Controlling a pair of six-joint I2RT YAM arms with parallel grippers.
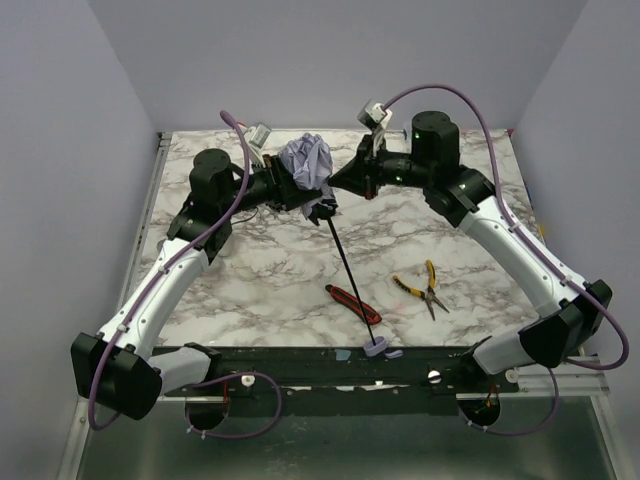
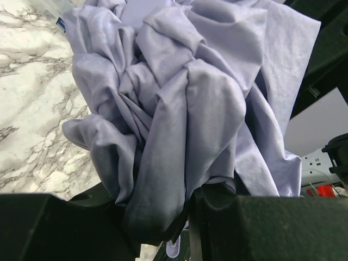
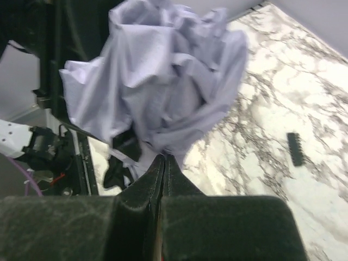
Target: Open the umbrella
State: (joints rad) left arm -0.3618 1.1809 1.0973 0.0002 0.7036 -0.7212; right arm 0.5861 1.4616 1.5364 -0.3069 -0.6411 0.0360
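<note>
Umbrella (image 1: 308,163), one — canopy bunched, held above bench (image 1: 250,270) between two claws; shaft (image 1: 345,265) slants to near edge. Left claw (image 2: 163,217) grasps fabric; right claw (image 3: 164,160) clenched, tips at fabric. Two tools — yellow pliers (image 1: 428,288), red-handled tool (image 1: 350,302).

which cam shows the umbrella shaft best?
Top external: the full black shaft runs from the bunched canopy to the handle. The left wrist view is mostly filled by the crumpled canopy close up, the right wrist view shows it at upper left; no clear shaft in either.
</note>
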